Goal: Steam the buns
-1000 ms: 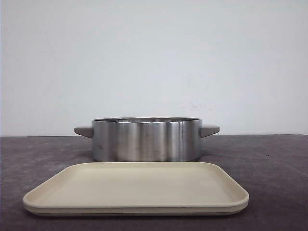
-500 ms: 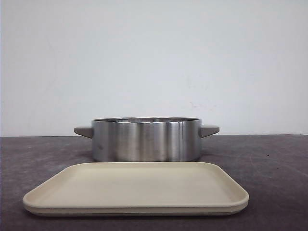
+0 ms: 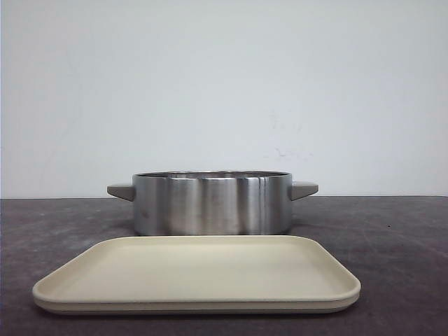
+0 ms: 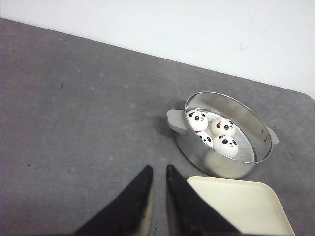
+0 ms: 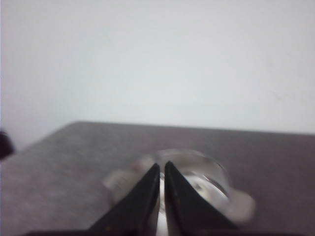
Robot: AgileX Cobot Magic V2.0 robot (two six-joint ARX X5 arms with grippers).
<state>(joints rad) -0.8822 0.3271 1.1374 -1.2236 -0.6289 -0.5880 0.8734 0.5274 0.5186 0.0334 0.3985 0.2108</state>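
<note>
Grey desk, white wall behind. Four buns sit upright in the pot, faces toward the tray. Left fingers and right fingers: nearly together, holding nothing.

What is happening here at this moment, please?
Nothing is being handled right now. Four panda buns sit inside the steel pot on the grey table, and a beige tray lies bare in front of it. The left pincer hangs over the table beside the pot, nearly closed and holding nothing. The right pincer points toward the pot, also nearly closed.
</note>
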